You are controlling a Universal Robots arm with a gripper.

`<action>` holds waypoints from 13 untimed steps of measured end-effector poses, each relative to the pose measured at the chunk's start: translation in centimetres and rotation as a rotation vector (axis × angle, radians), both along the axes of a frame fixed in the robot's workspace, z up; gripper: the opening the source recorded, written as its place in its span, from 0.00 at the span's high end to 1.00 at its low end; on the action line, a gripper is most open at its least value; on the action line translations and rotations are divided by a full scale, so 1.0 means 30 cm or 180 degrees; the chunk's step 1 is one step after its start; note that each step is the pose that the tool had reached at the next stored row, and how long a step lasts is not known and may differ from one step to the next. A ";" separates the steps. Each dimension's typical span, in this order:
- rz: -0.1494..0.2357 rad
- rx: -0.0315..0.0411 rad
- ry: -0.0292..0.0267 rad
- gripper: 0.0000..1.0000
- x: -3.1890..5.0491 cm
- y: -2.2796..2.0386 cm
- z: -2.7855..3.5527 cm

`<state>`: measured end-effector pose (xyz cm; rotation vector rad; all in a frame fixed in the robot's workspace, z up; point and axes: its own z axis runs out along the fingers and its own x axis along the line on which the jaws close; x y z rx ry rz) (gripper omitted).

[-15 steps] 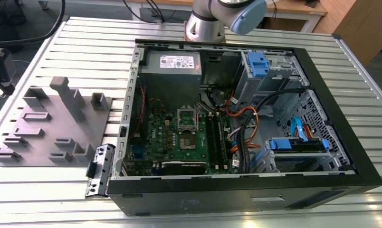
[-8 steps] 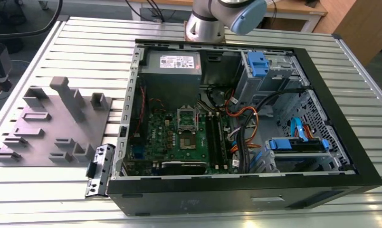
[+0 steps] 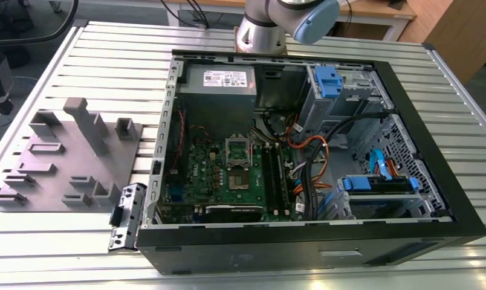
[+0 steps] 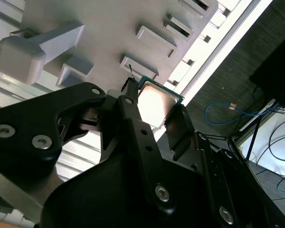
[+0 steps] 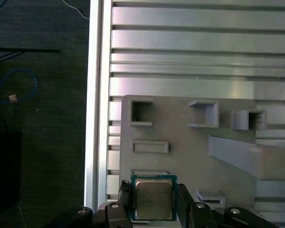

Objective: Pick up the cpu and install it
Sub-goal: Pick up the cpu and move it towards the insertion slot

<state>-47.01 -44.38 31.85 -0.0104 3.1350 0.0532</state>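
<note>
Gripper [image 5: 153,203], seemingly clamped tight

Nothing is reading legibly anywhere. A white label [image 3: 225,78] is sitting on the power supply [image 3: 191,83], lines unreadable. Faint etching is showing on the cpu [image 5: 153,198] lid, also unreadable.

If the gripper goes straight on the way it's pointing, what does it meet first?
The grey plastic tray: in both wrist views it lies ahead of the gripper, with the cpu already held between the fingers.
</note>
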 end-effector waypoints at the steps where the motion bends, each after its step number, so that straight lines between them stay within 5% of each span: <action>1: 0.0000 0.0000 0.0000 0.53 0.000 0.000 0.000; 13: 0.0000 0.0000 0.0000 0.53 0.000 0.000 0.016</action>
